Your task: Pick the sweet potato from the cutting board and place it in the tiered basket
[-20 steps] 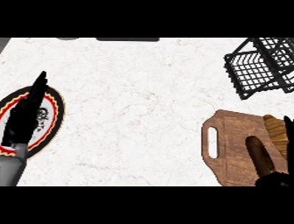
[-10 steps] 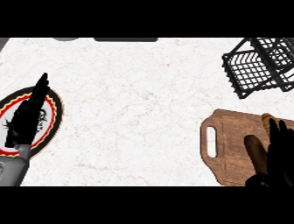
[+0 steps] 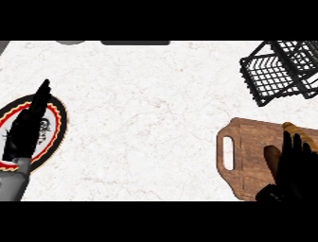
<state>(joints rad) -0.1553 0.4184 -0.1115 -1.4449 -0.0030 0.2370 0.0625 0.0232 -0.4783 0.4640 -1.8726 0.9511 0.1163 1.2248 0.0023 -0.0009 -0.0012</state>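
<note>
On the cutting board (image 3: 249, 142) at lower right, the sweet potato (image 3: 271, 158) is lying mostly under the right hand (image 3: 298, 172); only its reddish-brown end is showing left of the fingers. Right hand is sitting directly over it, fingers extended and pointing up-frame, not yet curling round it as far as I can see, so I'm reading it as released, grasp pending. An orange-tan croissant is poking out past the fingertips. Tiered basket (image 3: 287, 71) is standing at upper right, well apart from the board, holding nothing visible. Left hand (image 3: 29, 125) is resting open over the plate (image 3: 56, 123) at left.

Progress: nothing done yet; grasp, lift, carry, place all remaining.

Count: one board, one basket, one plate, one sweet potato, one croissant, two hands, all on the white table (image 3: 148, 104).
</note>
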